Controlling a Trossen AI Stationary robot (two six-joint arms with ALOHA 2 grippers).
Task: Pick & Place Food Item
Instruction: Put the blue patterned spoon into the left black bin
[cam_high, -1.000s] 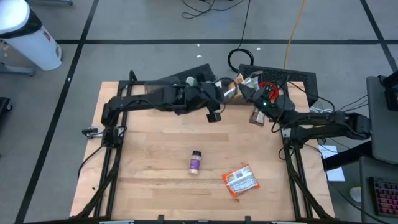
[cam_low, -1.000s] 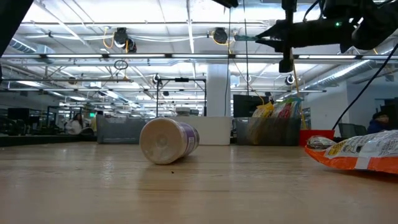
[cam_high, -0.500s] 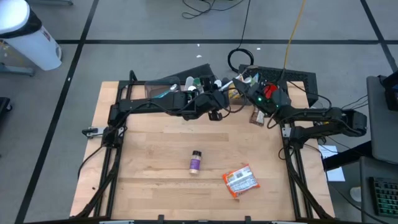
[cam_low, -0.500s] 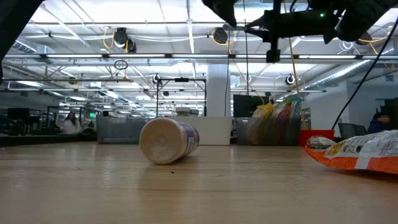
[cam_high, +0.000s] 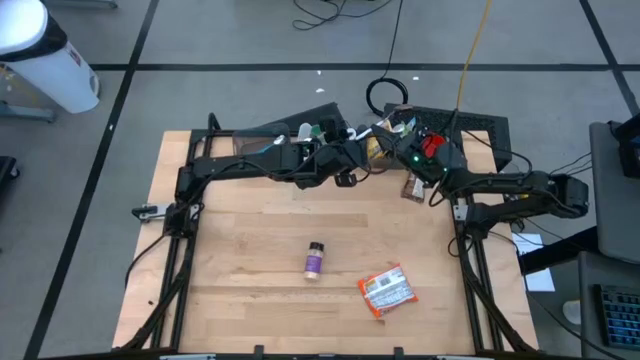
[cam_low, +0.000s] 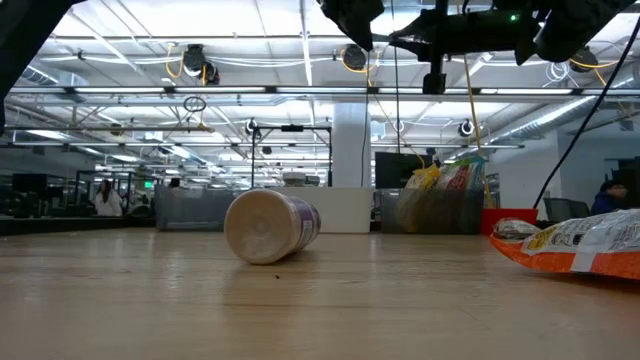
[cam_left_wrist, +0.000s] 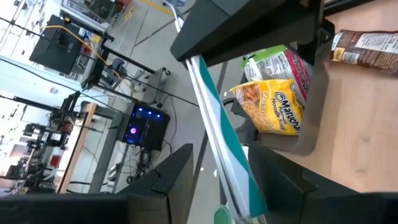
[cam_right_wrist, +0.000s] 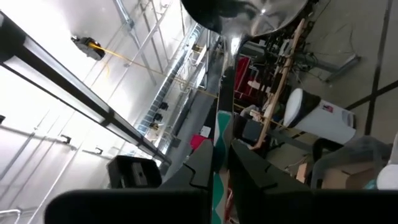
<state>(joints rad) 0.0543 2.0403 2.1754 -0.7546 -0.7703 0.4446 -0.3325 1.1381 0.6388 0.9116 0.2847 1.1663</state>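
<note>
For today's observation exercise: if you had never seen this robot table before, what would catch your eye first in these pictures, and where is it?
Both arms meet high over the table's far edge, the left gripper open around the teal-and-white handle of a metal utensil held by the right gripper above the bins of snack packs. On the bare wood nearer the camera lie a small purple-labelled jar on its side and, to its right, an orange bag, both untouched.
</note>
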